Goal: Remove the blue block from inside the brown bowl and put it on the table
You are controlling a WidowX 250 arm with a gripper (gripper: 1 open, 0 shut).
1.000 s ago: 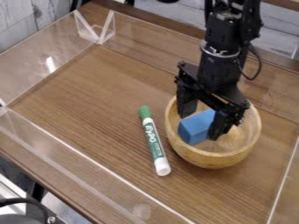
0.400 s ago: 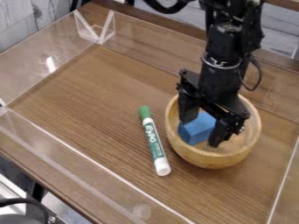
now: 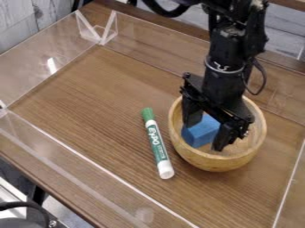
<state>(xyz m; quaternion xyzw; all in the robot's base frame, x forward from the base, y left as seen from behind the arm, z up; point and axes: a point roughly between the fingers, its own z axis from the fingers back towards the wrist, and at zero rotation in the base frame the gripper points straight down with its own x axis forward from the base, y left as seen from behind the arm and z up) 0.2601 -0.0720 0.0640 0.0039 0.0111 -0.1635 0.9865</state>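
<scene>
A round light-brown wooden bowl [image 3: 216, 157] sits on the wood-grain table [image 3: 107, 89] at the right. Inside it lies the blue block [image 3: 201, 133], leaning on the bowl's left inner side. My black gripper [image 3: 216, 124] points straight down into the bowl with its fingers open, one finger on each side of the block. The left finger [image 3: 188, 109] stands inside the bowl at its back left and the right finger [image 3: 241, 130] reaches deeper on the block's right. The jaws are not closed on the block.
A green-and-white marker [image 3: 156, 142] lies on the table just left of the bowl. Low clear acrylic walls [image 3: 48, 62] edge the tabletop, with a clear bracket [image 3: 95, 31] at the back left.
The gripper has sunk a little deeper into the bowl around the block since the earliest frame, then held still. The block and bowl have not moved.
</scene>
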